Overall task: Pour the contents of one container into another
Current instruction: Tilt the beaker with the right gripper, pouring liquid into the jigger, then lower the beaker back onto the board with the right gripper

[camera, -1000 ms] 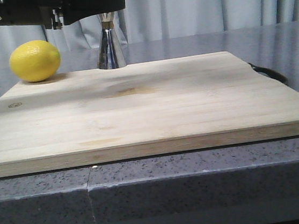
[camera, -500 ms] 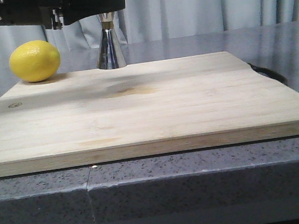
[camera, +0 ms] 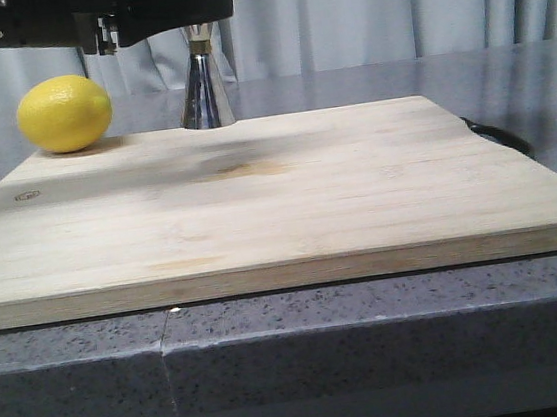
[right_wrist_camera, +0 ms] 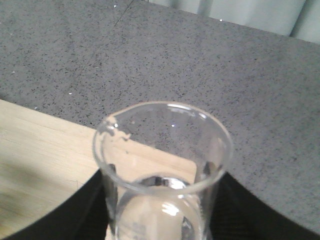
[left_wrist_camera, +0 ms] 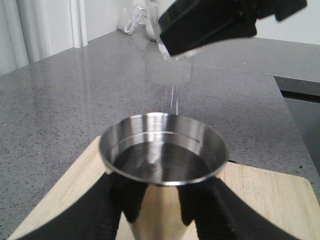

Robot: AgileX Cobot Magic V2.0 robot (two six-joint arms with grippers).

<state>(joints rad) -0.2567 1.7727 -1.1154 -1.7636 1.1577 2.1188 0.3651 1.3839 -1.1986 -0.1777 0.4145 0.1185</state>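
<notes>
The steel jigger (camera: 205, 91) is held in the air above the wooden cutting board (camera: 287, 197); black arm parts (camera: 135, 5) cover its top. In the left wrist view my left gripper (left_wrist_camera: 157, 212) is shut on the jigger (left_wrist_camera: 161, 150) below its upper cup, which holds liquid. Above it the right gripper (left_wrist_camera: 210, 22) holds the tilted glass beaker (left_wrist_camera: 175, 57), and a thin trickle (left_wrist_camera: 172, 97) falls toward the cup. In the right wrist view my right gripper (right_wrist_camera: 162, 215) is shut on the beaker (right_wrist_camera: 162, 187), its pour lip (right_wrist_camera: 112, 125) over the board corner.
A yellow lemon (camera: 64, 113) lies on the board's far left corner, left of the jigger. A dark curved object (camera: 500, 136) shows at the board's right edge. Grey speckled counter (camera: 374, 338) surrounds the board; curtains hang behind. A white cable (left_wrist_camera: 132, 15) lies on the far counter.
</notes>
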